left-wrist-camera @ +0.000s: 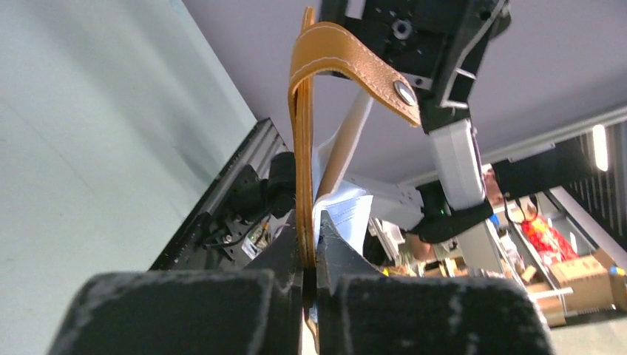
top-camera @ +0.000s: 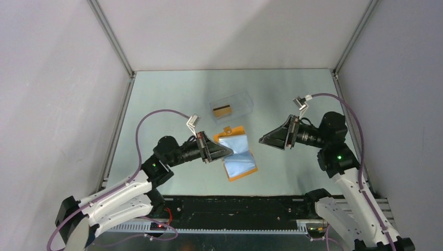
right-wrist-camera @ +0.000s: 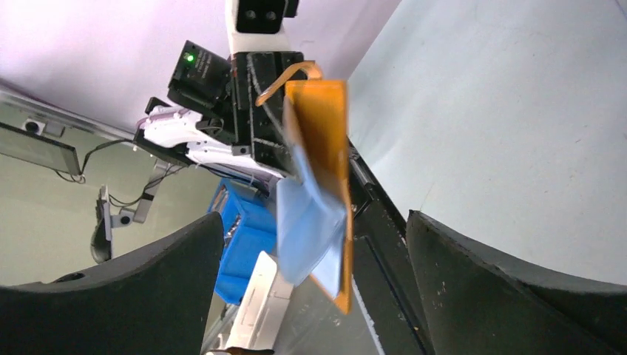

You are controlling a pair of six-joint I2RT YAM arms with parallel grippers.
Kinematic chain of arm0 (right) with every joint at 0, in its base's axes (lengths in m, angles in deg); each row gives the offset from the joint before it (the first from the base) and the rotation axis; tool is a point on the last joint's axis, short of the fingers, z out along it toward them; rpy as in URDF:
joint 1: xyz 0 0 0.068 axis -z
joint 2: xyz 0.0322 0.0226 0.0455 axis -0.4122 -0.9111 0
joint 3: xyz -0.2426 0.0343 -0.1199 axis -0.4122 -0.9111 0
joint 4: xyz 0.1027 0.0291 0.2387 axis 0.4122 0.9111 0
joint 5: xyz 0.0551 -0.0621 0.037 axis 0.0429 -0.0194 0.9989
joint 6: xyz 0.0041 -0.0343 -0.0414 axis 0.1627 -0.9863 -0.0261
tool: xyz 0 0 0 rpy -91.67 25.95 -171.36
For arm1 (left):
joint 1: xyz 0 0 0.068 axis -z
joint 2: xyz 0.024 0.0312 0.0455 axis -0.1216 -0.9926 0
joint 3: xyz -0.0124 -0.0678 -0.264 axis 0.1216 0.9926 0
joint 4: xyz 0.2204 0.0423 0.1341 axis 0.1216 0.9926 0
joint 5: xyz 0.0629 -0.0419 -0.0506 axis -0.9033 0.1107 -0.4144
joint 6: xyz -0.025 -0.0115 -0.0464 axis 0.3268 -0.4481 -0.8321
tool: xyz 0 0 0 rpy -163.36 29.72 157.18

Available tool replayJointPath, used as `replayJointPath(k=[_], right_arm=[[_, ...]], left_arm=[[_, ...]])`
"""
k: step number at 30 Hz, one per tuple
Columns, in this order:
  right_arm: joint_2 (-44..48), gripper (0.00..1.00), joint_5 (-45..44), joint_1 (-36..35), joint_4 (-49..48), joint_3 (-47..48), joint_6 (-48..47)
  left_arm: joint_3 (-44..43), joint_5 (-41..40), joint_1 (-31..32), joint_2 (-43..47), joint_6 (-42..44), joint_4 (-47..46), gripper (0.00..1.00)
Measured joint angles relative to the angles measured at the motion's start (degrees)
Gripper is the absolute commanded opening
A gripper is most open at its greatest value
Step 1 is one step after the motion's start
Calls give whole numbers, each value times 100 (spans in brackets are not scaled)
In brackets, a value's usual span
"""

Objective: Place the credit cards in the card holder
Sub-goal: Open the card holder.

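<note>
The card holder [top-camera: 239,157] is an orange-tan folding wallet, spread open with its blue-grey pockets showing, at the table's middle. My left gripper [top-camera: 228,151] is shut on the edge of its orange cover [left-wrist-camera: 302,148]; the snap strap [left-wrist-camera: 370,70] curls over above the jaws. To the right of the wallet, my right gripper [top-camera: 263,140] stands open and apart from it, holding nothing. In the right wrist view the card holder [right-wrist-camera: 322,133] hangs ahead of the spread fingers [right-wrist-camera: 458,274]. One golden-orange credit card [top-camera: 222,110] with a dark stripe lies inside a clear box.
The clear plastic box [top-camera: 237,100] sits behind the wallet, toward the back. Grey enclosure walls with metal rails [top-camera: 117,133] bound the table on the left, right and back. A black rail [top-camera: 235,206] runs along the near edge between the arm bases.
</note>
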Motion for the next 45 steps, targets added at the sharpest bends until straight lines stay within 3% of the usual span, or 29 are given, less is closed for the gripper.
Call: replayJointPath(k=[8, 12, 16, 18, 20, 21, 22, 23, 24, 26, 28, 33, 37, 45], right_arm=[[-136, 95, 376, -140, -48, 0, -155], [-455, 85, 393, -577, -197, 0, -186], [-809, 65, 400, -970, -553, 0, -153], [-990, 51, 404, -1132, -763, 0, -83], [-1134, 34, 407, -1252, -966, 0, 11], [-1187, 20, 407, -1290, -1049, 0, 26], [-1244, 5, 411, -1327, -1143, -2, 83], [-1298, 1, 409, -1355, -1228, -4, 155], [-1344, 0, 417, -1366, -1294, -7, 157], [-1405, 0, 433, -1370, -1327, -7, 201], [-1421, 0, 426, -1381, -1300, -7, 162], [-1169, 0, 286, -1392, -1091, -4, -98], [-839, 0, 186, -1392, -962, 33, -238], [-761, 0, -284, -1392, -892, 61, -57]], left_arm=[[85, -85, -57, 72, -74, 61, 0], [-17, 87, -57, 22, -70, 61, 0], [-92, 243, -57, -28, -70, 46, 0], [-96, 278, -57, -42, -70, 46, 0], [-96, 313, -57, -48, -70, 44, 0], [-96, 323, -57, -50, -70, 44, 2], [-96, 343, -57, -52, -70, 39, 6], [-96, 369, -57, -52, -72, 24, 28], [-101, 376, -57, -52, -70, 11, 59], [-120, 382, -57, -59, -28, 2, 84], [-131, 385, -61, -61, -57, -4, 97], [-129, 275, -105, 168, -76, 26, 99], [-131, 256, -131, 319, -66, -37, 89], [-201, 385, 7, -380, -11, -22, 74]])
